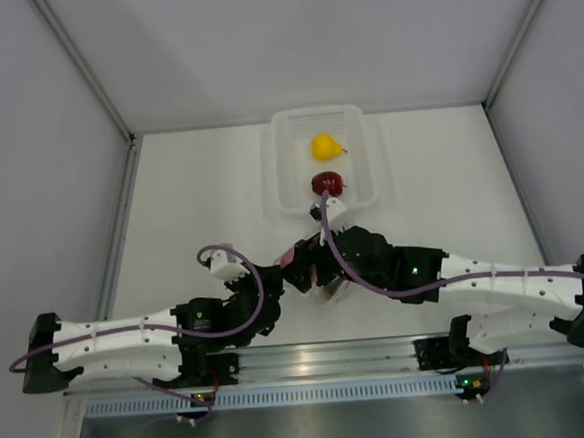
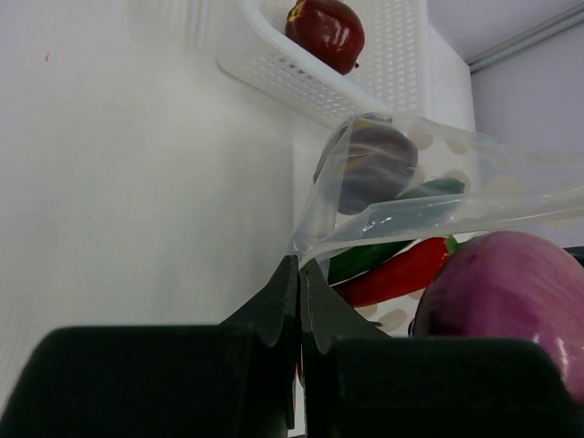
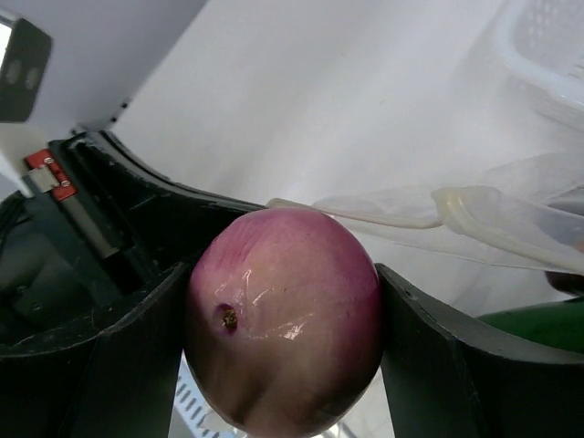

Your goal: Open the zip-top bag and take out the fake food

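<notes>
**Status.** The thin, see-through zip-top bag with white dots (image 2: 456, 187) is held up over the white worktop (image 1: 190, 196), just short of the white mesh basket (image 1: 359, 124), between the two grippers. Its mouth is open.

**Left gripper** (image 2: 299, 274): fingers pressed together, pinching the corner of the bag's upper film and holding the mouth up.

**Right gripper** (image 3: 285, 365): fingers spread wide around the pinkish-purple toy onion (image 3: 283, 310), one finger on each side. The onion sits at the bag mouth; whether it is fully clear of the film cannot be told.

**Done.**
- The bag is open.
- The yellow toy pear (image 1: 326, 145) and the dark red toy apple (image 1: 327, 182) lie in the basket.

**Left to do.**
- Judged in hand: carry the onion clear and set it down.
- Inside the bag are a dark purple rounded piece (image 2: 370, 169), a green toy cucumber (image 2: 365, 258) and a red toy chili (image 2: 401, 274).

Roughly half the task appears complete.
</notes>
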`<action>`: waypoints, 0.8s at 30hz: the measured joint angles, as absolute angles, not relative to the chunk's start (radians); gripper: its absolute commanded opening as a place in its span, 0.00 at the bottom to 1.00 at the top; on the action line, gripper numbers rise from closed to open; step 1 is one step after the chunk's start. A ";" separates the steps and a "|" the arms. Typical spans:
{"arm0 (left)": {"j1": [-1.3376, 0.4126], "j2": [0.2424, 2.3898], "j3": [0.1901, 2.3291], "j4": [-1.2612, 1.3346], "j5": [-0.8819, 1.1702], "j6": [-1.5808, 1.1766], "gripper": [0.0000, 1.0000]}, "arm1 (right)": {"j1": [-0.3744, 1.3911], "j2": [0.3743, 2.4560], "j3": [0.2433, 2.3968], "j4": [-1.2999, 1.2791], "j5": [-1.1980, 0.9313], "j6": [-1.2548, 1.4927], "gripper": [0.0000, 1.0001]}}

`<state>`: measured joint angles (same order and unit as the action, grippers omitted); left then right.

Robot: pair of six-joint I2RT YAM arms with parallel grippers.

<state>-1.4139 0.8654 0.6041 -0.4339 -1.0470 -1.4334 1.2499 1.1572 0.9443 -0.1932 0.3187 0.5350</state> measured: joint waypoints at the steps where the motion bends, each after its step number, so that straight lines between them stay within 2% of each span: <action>1: -1.415 0.853 0.604 -0.432 -1.050 -1.427 0.00 | 1.243 1.146 0.944 -0.180 0.292 0.538 0.46; 8: -1.415 0.809 0.604 -0.418 -1.090 -1.376 0.00 | 1.202 1.119 0.941 -0.065 0.112 0.624 0.42; 18: -1.411 0.787 0.604 -0.436 -1.124 -1.299 0.00 | 1.171 1.124 0.943 0.186 -0.277 0.813 0.41; 21: -1.407 0.759 0.604 -0.441 -1.134 -1.275 0.00 | 1.169 1.110 0.946 0.197 -0.318 0.823 0.40; 24: -1.407 0.735 0.604 -0.453 -1.141 -1.253 0.00 | 1.161 1.068 0.980 0.101 -0.277 0.775 0.40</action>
